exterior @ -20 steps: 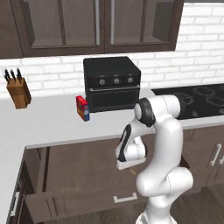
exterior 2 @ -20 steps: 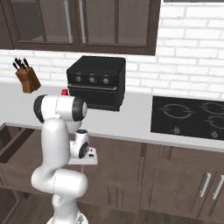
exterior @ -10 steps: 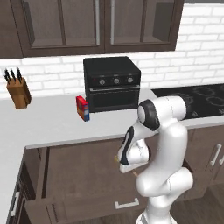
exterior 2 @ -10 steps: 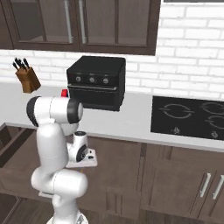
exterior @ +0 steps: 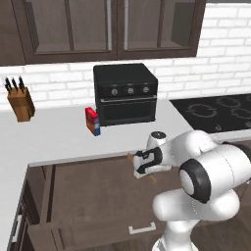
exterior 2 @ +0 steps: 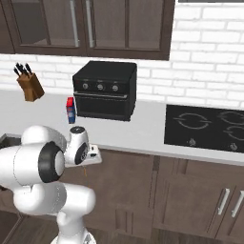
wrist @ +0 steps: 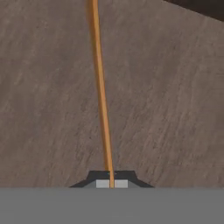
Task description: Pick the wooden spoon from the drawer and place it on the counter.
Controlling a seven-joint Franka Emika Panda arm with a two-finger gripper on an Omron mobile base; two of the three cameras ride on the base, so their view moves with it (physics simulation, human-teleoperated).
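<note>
Arm folded low, gripper pinched on the wooden spoon over the open drawer

Jaws clamped together on the one spoon's thin handle, just below the counter edge; on the counter behind: one black oven, one red-blue box, one knife block.

The spoon runs off the hand view's top edge, bowl unseen. From the left base, the arm covers most of it and the drawer's right part.
</note>
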